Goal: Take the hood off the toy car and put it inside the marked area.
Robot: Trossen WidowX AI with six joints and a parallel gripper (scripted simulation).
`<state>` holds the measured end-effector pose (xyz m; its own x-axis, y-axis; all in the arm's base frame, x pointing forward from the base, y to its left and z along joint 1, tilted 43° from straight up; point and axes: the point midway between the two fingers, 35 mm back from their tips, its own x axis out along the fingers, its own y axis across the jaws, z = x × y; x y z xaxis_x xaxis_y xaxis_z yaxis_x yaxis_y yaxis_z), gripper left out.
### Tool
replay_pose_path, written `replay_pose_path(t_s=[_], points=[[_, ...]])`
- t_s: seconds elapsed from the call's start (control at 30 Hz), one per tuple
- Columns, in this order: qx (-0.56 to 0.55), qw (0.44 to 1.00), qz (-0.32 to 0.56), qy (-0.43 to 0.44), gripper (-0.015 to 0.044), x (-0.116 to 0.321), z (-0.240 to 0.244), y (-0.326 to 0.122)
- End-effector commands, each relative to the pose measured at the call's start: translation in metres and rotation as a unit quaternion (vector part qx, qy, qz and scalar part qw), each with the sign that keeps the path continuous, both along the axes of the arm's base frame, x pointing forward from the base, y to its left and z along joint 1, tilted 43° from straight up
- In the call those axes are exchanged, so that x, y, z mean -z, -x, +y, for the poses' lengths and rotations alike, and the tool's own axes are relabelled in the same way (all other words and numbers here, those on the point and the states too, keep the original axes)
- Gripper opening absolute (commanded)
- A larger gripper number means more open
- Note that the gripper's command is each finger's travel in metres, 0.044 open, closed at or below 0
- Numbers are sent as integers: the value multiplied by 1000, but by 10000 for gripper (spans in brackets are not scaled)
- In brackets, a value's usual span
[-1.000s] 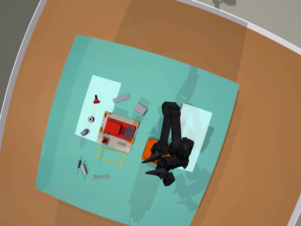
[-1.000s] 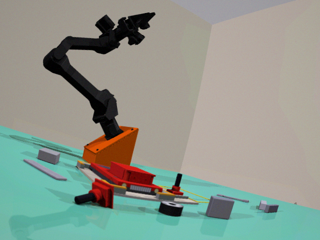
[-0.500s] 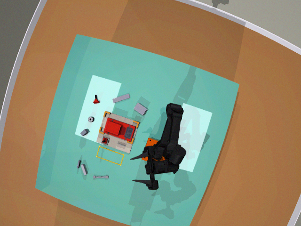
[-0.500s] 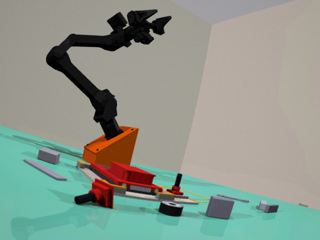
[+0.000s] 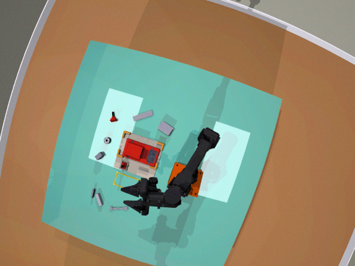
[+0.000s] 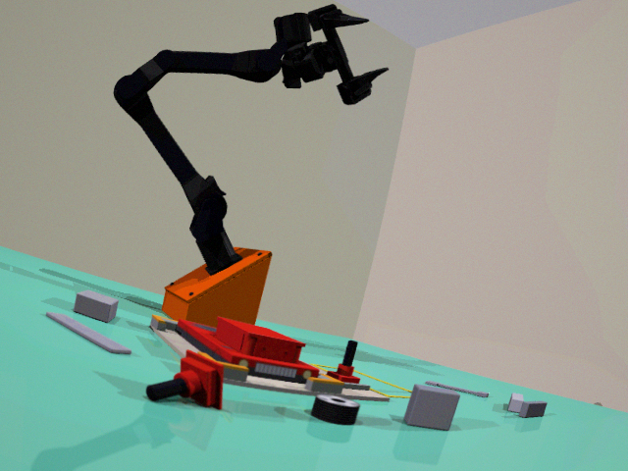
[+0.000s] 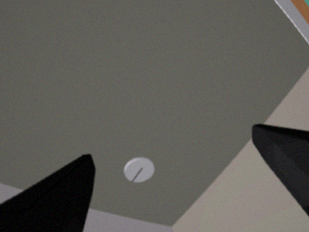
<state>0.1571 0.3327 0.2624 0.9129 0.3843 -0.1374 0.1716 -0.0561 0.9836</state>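
Note:
The red toy car sits on a beige board between orange-edged corner blocks. A raised red box, apparently the hood, sits on it just behind the grille. The marked area, a yellow outline, lies on the table beside the board, partly hidden under the arm in the top view. My gripper is wide open and empty, high above the table, pointing sideways. The wrist view shows neither car nor marked area.
A red piece with a black peg lies near the car; another stands on the board. Around them lie a ring, grey blocks, a flat bar and a wrench.

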Motion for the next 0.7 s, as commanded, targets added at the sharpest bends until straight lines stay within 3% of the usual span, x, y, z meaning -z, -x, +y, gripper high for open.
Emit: replay_pose_path(t_s=[0.0,0.33,0.67], points=[[30,984,-13,175,440,25,-10,-45],[69,887,33,455,440,72,-68,-125],[-13,679,169,714,440,134,-156,-179]])
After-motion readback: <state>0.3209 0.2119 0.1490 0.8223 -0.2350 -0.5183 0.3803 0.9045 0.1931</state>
